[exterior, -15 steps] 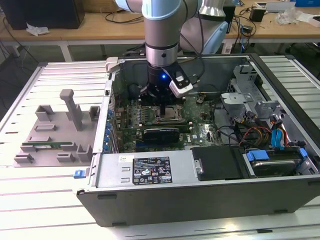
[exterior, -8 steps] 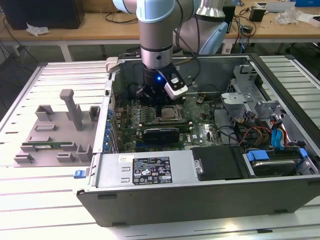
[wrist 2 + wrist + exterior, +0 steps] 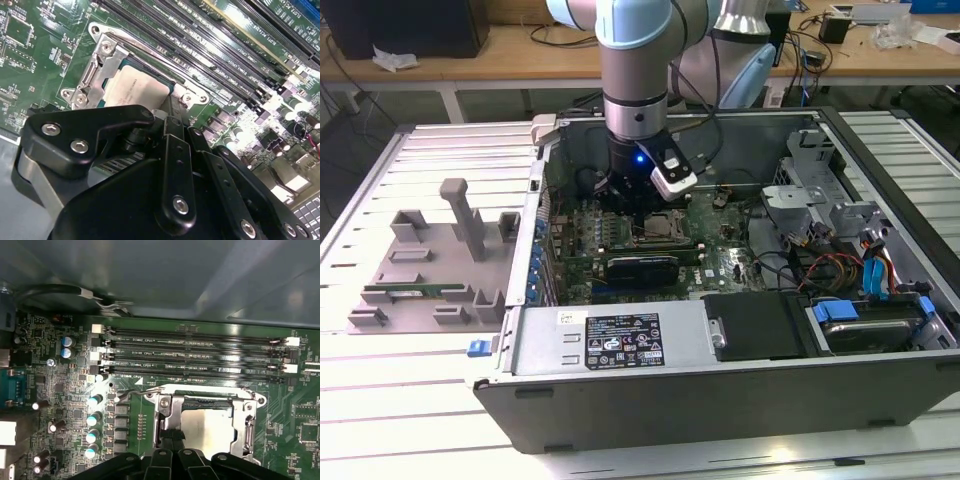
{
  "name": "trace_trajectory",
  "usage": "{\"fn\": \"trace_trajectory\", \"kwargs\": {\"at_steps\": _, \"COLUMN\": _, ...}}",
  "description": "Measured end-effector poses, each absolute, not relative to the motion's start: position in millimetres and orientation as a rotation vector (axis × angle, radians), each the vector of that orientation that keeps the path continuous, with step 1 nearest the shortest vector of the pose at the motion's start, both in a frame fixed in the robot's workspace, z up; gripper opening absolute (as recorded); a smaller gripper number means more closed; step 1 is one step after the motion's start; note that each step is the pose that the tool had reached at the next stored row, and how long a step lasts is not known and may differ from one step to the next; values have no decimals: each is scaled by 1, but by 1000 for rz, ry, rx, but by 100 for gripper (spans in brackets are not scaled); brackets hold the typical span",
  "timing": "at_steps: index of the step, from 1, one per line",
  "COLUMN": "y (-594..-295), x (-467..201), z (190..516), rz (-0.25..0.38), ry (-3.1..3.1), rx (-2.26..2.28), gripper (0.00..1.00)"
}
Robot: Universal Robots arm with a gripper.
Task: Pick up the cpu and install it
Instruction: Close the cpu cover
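The slatted tabletop is carrying an open computer case, and the arm is reaching straight down into it from above. In the exterior view the tool is hanging low over the middle of the motherboard, well apart from the grey parts tray lying on the exterior view's left.

In both wrist views the socket frame is standing open around the cpu, which is lying flat inside it with its silver top facing up. The chip is square, so it is offering no long axis; its sides are running parallel to the memory slots beside the socket.

The cpu is sitting directly beneath the tool, whose tip is pointing at the chip's edge on the side nearer the row of capacitors. The tool is pressed together and pinching nothing, but whether it is touching that edge I cannot tell, because its own black body is covering the tip.
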State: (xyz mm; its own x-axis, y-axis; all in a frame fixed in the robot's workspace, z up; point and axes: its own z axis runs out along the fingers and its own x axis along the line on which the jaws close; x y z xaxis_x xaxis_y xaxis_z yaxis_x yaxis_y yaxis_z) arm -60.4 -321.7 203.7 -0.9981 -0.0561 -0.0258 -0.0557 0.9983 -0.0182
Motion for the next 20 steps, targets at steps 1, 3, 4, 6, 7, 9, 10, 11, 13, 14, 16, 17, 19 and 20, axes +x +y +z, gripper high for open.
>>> {"fn": "trace_trajectory", "kwargs": {"at_steps": 1, "y": -322, "x": -60, "z": 204, "rz": -27, "ry": 3114, "rx": -87, "gripper": 11}}
{"fn": "trace_trajectory", "kwargs": {"at_steps": 3, "y": -321, "x": -58, "z": 204, "rz": -27, "ry": 3114, "rx": -87, "gripper": 11}}
{"fn": "trace_trajectory", "kwargs": {"at_steps": 4, "y": -321, "x": -58, "z": 204, "rz": -26, "ry": 3114, "rx": -87, "gripper": 11}}
{"fn": "trace_trajectory", "kwargs": {"at_steps": 6, "y": -321, "x": -57, "z": 204, "rz": -27, "ry": 3114, "rx": -87, "gripper": 11}}
{"fn": "trace_trajectory", "kwargs": {"at_steps": 7, "y": -321, "x": -57, "z": 204, "rz": -27, "ry": 3114, "rx": -87, "gripper": 11}}
{"fn": "trace_trajectory", "kwargs": {"at_steps": 9, "y": -321, "x": -57, "z": 204, "rz": -27, "ry": 3114, "rx": -87, "gripper": 11}}
{"fn": "trace_trajectory", "kwargs": {"at_steps": 10, "y": -321, "x": -57, "z": 204, "rz": -27, "ry": 3114, "rx": -87, "gripper": 11}}
{"fn": "trace_trajectory", "kwargs": {"at_steps": 11, "y": -321, "x": -57, "z": 204, "rz": -27, "ry": 3114, "rx": -87, "gripper": 11}}
{"fn": "trace_trajectory", "kwargs": {"at_steps": 13, "y": -321, "x": -57, "z": 208, "rz": -27, "ry": 3114, "rx": -88, "gripper": 11}}
{"fn": "trace_trajectory", "kwargs": {"at_steps": 14, "y": -321, "x": -57, "z": 210, "rz": -27, "ry": 3114, "rx": -87, "gripper": 11}}
{"fn": "trace_trajectory", "kwargs": {"at_steps": 16, "y": -321, "x": -57, "z": 218, "rz": -27, "ry": 3114, "rx": -87, "gripper": 11}}
{"fn": "trace_trajectory", "kwargs": {"at_steps": 17, "y": -321, "x": -57, "z": 223, "rz": -27, "ry": 3114, "rx": -87, "gripper": 11}}
{"fn": "trace_trajectory", "kwargs": {"at_steps": 19, "y": -321, "x": -57, "z": 231, "rz": -27, "ry": 3114, "rx": -87, "gripper": 11}}
{"fn": "trace_trajectory", "kwargs": {"at_steps": 20, "y": -321, "x": -57, "z": 234, "rz": -27, "ry": 3114, "rx": -87, "gripper": 11}}
